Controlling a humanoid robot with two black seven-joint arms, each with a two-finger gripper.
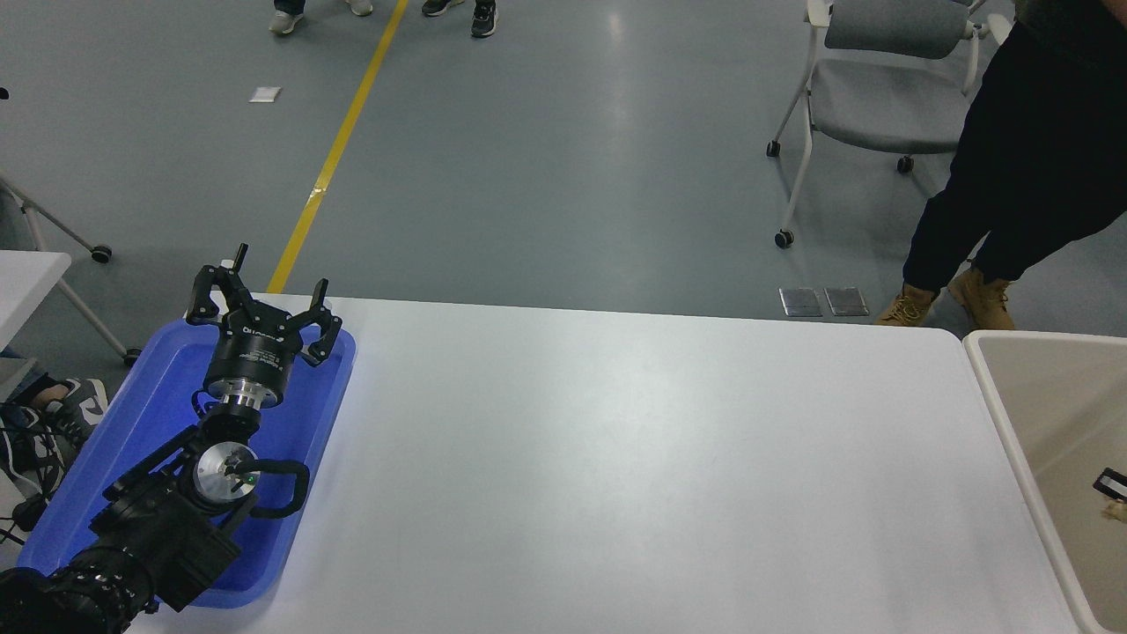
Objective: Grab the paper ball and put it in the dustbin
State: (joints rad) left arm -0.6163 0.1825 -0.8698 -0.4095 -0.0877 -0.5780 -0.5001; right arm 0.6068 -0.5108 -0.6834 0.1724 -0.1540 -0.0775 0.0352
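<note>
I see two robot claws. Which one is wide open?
The left claw, over the blue tray, its fingers spread apart. The right claw is only a sliver at the right edge, over the dustbin, too little to tell.

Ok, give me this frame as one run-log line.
left gripper: open, parked over blue tray | right gripper: only a tip shows at right edge, over dustbin | paper ball: tan sliver beside it
</note>
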